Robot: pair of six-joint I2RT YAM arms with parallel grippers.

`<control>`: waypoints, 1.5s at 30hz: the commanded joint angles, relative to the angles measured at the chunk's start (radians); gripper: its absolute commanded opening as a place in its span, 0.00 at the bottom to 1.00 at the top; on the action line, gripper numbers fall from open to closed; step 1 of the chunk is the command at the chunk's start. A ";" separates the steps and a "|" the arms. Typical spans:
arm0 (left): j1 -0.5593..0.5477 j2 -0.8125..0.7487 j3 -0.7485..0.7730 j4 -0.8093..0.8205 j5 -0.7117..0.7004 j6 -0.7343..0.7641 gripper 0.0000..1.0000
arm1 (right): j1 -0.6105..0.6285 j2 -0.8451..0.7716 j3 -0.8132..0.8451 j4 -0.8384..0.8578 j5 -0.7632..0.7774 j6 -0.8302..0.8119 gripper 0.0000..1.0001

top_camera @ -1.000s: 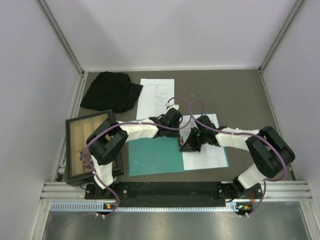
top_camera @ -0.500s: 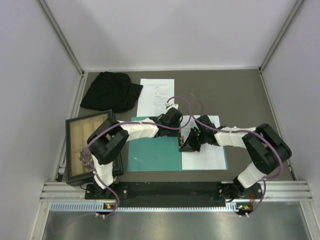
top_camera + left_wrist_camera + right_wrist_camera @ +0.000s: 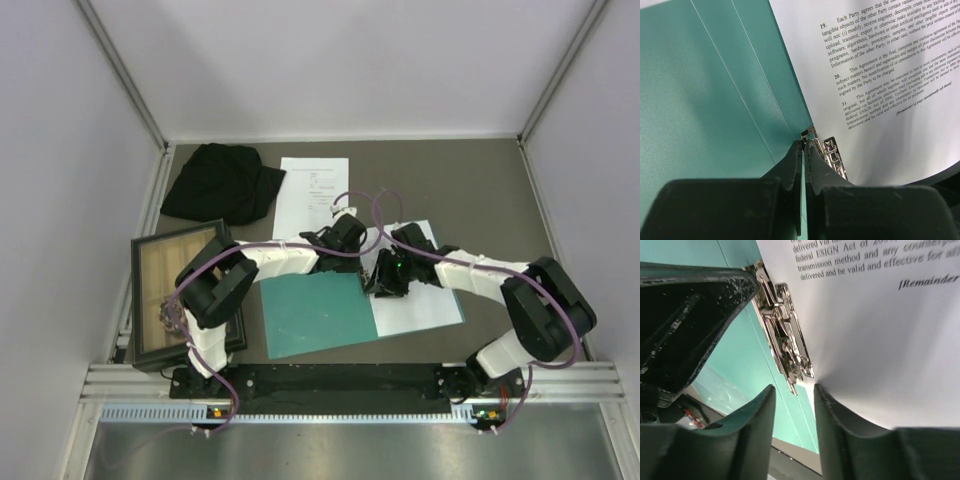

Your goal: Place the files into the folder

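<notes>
From above, the folder (image 3: 312,318) lies open and a little askew on the desk (image 3: 480,190) just ahead of the arm bases. Its bare teal half is on the left, and one of the files (image 3: 425,300) covers its right half. Both arms meet over the spine between the two halves, the left claw (image 3: 360,258) just beyond the right claw (image 3: 378,285). A second sheet (image 3: 313,195) lies outside the folder, beyond it and toward the back of the desk, with its long axis running away from the arms. The left claw is the nearer one for fetching it, I judge. I cannot make out a third sheet. A black cloth (image 3: 222,182) and a wooden tray (image 3: 180,290) lie off to the left, and what the tray holds is unclear. In the left wrist view, the claw's fingers are drawn to a hairline slit with their tips at the near end of a metal clip (image 3: 831,152) on the spine, beside the printed sheet. Whether they nip anything I cannot tell. In the right wrist view, the claw stands moderately parted with nothing held. The clip's end is just above the gap, and the sheet bows over its right finger.
</notes>
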 commanded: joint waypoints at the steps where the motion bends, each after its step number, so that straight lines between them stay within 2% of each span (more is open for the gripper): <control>1: -0.004 0.011 0.049 -0.131 0.026 0.055 0.00 | -0.019 -0.065 0.034 -0.075 0.063 -0.120 0.42; 2: -0.004 0.006 0.060 -0.136 0.033 0.057 0.00 | -0.019 -0.083 0.038 -0.084 0.059 -0.124 0.44; 5: -0.004 -0.029 0.092 -0.148 0.050 0.071 0.19 | -0.020 -0.170 0.069 -0.168 0.087 -0.162 0.45; 6: -0.004 -0.054 0.099 -0.160 0.037 0.066 0.33 | -0.019 -0.196 0.078 -0.196 0.126 -0.172 0.46; 8: -0.004 -0.080 0.116 -0.211 -0.013 0.060 0.42 | -0.019 -0.270 0.104 -0.280 0.189 -0.210 0.46; 11: -0.004 -0.147 0.090 -0.265 -0.076 0.035 0.52 | -0.019 -0.360 0.109 -0.342 0.317 -0.255 0.45; 13: -0.004 -0.207 0.029 -0.262 -0.098 0.017 0.54 | -0.019 -0.397 0.107 -0.380 0.367 -0.276 0.45; 16: -0.004 -0.267 -0.060 -0.236 -0.073 -0.004 0.49 | -0.020 -0.445 0.103 -0.396 0.370 -0.291 0.49; 17: -0.004 -0.275 -0.080 -0.210 -0.055 -0.011 0.40 | -0.019 -0.453 0.103 -0.396 0.364 -0.293 0.50; 19: -0.004 -0.272 -0.129 -0.173 0.003 -0.027 0.30 | -0.019 -0.474 0.103 -0.394 0.335 -0.296 0.50; 20: -0.006 -0.250 -0.138 -0.159 0.019 -0.035 0.19 | -0.017 -0.480 0.100 -0.391 0.322 -0.298 0.50; 25: -0.024 -0.161 -0.103 -0.153 0.000 -0.057 0.03 | -0.019 -0.502 0.083 -0.377 0.253 -0.307 0.50; 30: -0.053 -0.074 -0.054 -0.159 -0.010 -0.080 0.00 | -0.020 -0.528 0.048 -0.365 0.200 -0.313 0.50; 38: -0.125 0.072 0.082 -0.128 0.033 -0.104 0.00 | -0.019 -0.574 0.051 -0.414 0.223 -0.311 0.50; 41: -0.144 0.121 0.136 -0.101 0.074 -0.115 0.00 | -0.020 -0.594 0.090 -0.487 0.290 -0.287 0.50; 45: -0.155 0.188 0.222 -0.030 0.160 -0.139 0.00 | -0.038 -0.623 0.147 -0.583 0.460 -0.253 0.50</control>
